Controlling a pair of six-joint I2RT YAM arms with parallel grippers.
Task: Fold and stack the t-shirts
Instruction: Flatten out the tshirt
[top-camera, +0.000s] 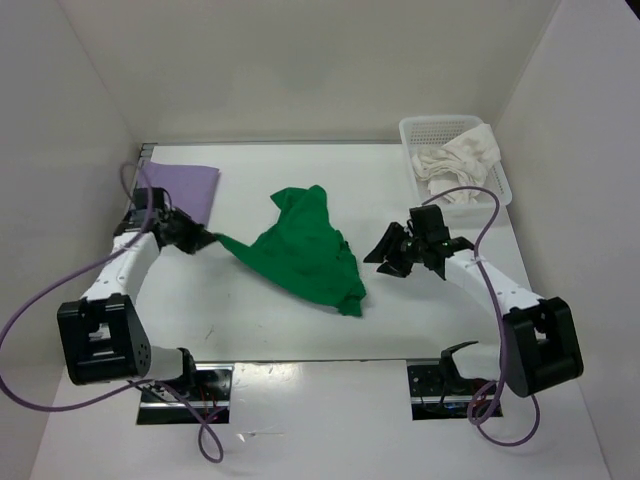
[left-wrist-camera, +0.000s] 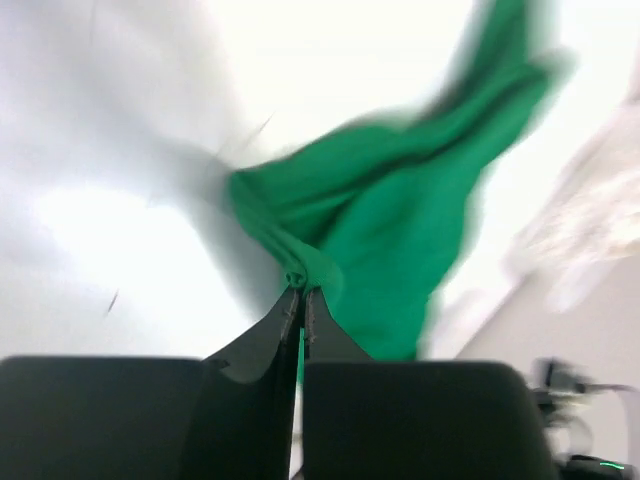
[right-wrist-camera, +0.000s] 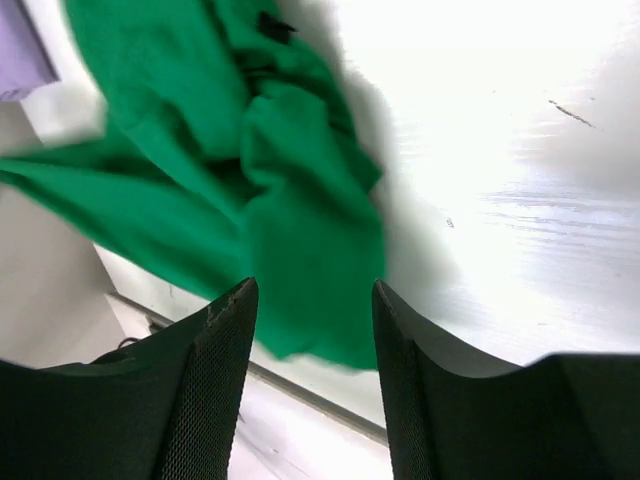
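Note:
A crumpled green t-shirt lies mid-table, with one corner pulled out to the left. My left gripper is shut on that corner; in the left wrist view the green t-shirt bunches right at the closed gripper. The lavender t-shirt lies folded flat at the back left, just behind the left arm. A white t-shirt sits heaped in the basket. My right gripper hangs open just right of the green shirt, holding nothing; in its wrist view the green t-shirt lies beyond the open gripper.
The white mesh basket stands at the back right corner against the wall. White walls close in the table on three sides. A purple cable loops off the table's left side by the left arm.

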